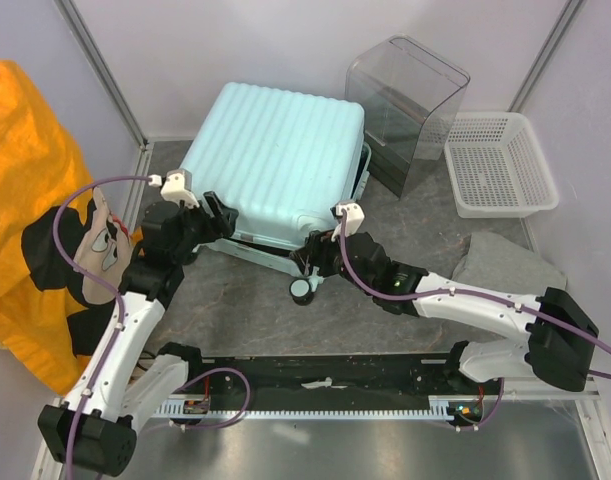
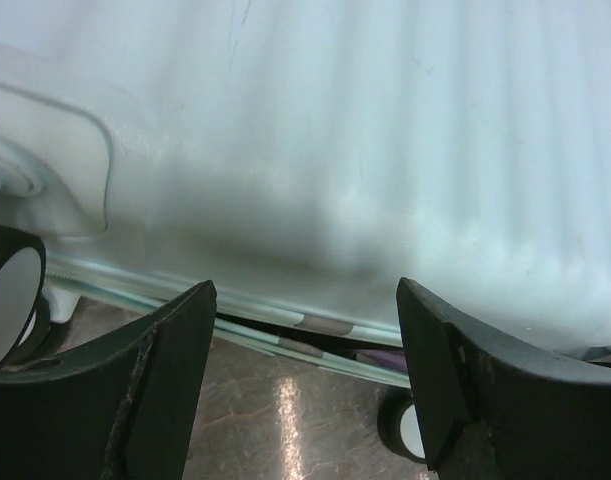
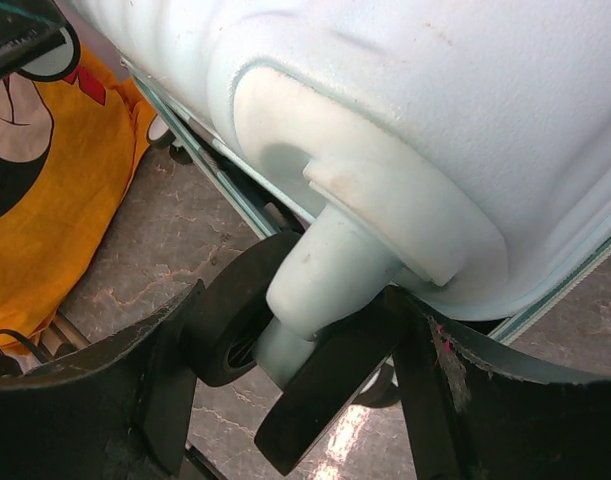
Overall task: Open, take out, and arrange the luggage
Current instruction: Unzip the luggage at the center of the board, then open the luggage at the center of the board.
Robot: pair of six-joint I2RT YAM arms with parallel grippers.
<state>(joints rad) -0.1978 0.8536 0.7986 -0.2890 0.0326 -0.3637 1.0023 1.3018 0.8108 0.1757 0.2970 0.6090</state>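
Luggage [image 1: 275,160] lies flat on the table — left gripper [image 2: 305,300] spread wide before its seam, right gripper [image 3: 295,300] parted around one wheel [image 3: 235,320]

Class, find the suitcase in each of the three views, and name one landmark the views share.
Top: suitcase, centre back.
Left wrist: its ribbed shell fills the upper frame.
Right wrist: one corner, centre.
Shared: its black-and-white wheels.
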